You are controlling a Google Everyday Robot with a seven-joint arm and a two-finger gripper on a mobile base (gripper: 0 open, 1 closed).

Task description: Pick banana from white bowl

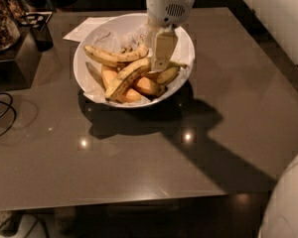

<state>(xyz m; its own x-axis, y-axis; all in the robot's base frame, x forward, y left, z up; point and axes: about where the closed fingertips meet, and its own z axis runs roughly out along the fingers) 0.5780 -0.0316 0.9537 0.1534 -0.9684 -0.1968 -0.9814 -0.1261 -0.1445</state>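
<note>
The white bowl (pixel 186 38) stands on the brown table, lined with crumpled white paper. The banana (pixel 111 57), long, gently curved and speckled, lies across the bowl's far half with its right tip next to the gripper. A shorter speckled banana (pixel 126 78) lies diagonally in front of it, over stubby orange-yellow pieces (pixel 146 86). My gripper (pixel 160 51) hangs down from the white wrist into the bowl's right half, at the banana's right end and just above the fruit pile.
A white paper sheet (pixel 84 29) lies behind the bowl. A dark box with clutter (pixel 10 38) stands at the far left, with a black cable (pixel 2 115) on the table's left edge. A white robot part (pixel 288 202) fills the bottom right corner.
</note>
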